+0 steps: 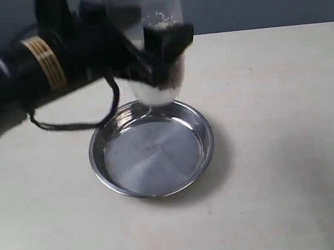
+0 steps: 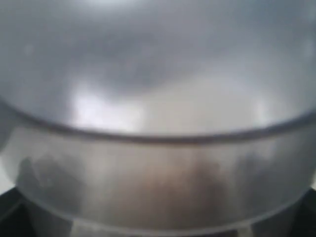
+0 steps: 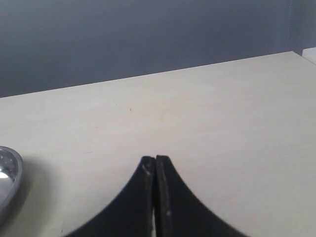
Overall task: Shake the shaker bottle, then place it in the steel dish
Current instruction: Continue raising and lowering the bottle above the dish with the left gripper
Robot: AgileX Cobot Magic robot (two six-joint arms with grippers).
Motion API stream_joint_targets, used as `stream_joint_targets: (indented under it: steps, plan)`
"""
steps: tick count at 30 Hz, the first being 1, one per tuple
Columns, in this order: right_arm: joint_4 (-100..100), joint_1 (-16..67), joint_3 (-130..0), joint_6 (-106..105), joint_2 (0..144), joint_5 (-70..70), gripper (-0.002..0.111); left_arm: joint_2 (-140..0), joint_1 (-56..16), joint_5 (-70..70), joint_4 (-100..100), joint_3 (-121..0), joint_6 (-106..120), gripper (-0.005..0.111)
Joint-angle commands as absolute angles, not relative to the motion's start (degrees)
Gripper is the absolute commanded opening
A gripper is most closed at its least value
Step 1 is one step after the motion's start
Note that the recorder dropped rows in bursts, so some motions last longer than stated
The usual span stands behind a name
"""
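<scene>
**Left gripper** (image 1: 160, 52): black, clenched on the shaker bottle (image 1: 153, 91), with its fingers clamped across the lower part of the body.
- It is carried by the black left arm (image 1: 4, 74), which reaches in from the left of the exterior view.
- The arm wears a gold striped band (image 1: 46, 61). No lettering on the band can be made out.
- A black cable (image 1: 76, 124) loops down under the arm.

**Shaker bottle**: frosted, see-through plastic, blurred in the exterior view.
- It is held in the air, and its lower end shows over the far rim of the steel dish. Whether it touches the rim cannot be told.
- In the left wrist view the bottle fills the picture, out of focus, with brownish granules (image 2: 182, 173) dimly visible through the wall.
- Any label is too blurred to read.

**Steel dish** (image 1: 155, 192): round, shallow and shiny, with sloped sides and a rolled rim.
- It stands flat on the table, below and in front of the bottle.
- A faint mark (image 1: 152, 149) sits at the middle of its floor, too small to read.

**Right gripper** (image 3: 155, 163): black, with both fingers pressed together and nothing between them.
- It hangs over bare table, and the dish rim shows at the edge of its own view.

**Table** (image 1: 290, 147): pale beige and matte.

**Wall** (image 3: 148, 39): grey-blue, behind the table.
</scene>
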State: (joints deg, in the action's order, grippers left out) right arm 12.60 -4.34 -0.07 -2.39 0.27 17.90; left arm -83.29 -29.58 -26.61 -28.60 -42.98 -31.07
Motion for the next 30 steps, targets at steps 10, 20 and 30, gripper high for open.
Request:
stream_joint_targets:
  steps: [10,20,30]
  plan:
    - [12.57,-4.51,0.0,-2.49,0.0,17.62,-0.001,-82.64,-29.49,-22.0,-25.74,-40.64,-28.69,0.0]
    - [12.57,-4.51,0.0,-2.49,0.0,17.62,-0.001,-75.99,-29.44,-29.05,-21.44,-46.01,-26.32,0.0]
    - [12.57,-4.51,0.0,-2.49,0.0,17.62,-0.001,-83.8,-28.74,-24.12,-19.63,-42.53,-26.96,0.0]
